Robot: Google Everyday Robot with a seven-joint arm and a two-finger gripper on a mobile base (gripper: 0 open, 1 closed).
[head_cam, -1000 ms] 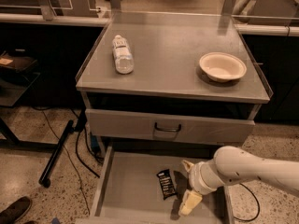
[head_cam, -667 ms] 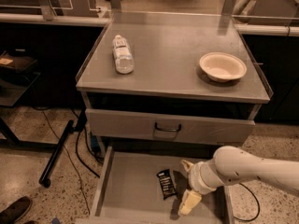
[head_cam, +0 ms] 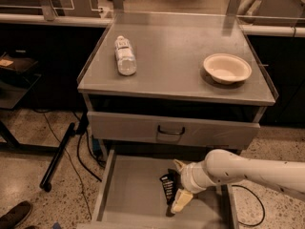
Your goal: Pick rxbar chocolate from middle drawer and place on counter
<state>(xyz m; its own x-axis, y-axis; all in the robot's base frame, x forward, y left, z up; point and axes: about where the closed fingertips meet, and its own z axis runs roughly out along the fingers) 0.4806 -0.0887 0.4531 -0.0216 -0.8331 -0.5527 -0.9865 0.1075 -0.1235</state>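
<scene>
The rxbar chocolate (head_cam: 167, 187), a small black wrapped bar with white lettering, lies flat on the bottom of the open middle drawer (head_cam: 128, 194), right of its middle. My gripper (head_cam: 176, 185) reaches into the drawer from the right on a white arm. It is open, with one cream fingertip (head_cam: 177, 164) beyond the bar's far end and the other (head_cam: 181, 201) at its near end. The bar lies between them, still resting on the drawer bottom. The counter (head_cam: 176, 56) is the grey metal top above.
A clear plastic bottle (head_cam: 125, 55) lies on the counter's left side and a cream bowl (head_cam: 227, 67) sits on its right. The upper drawer front with a dark loop handle (head_cam: 171, 130) is shut above the open drawer. Cables and a black stand leg (head_cam: 59, 156) lie on the floor at left.
My gripper and arm have shifted slightly left, closer over the bar. The bar, bottle and bowl have not moved.
</scene>
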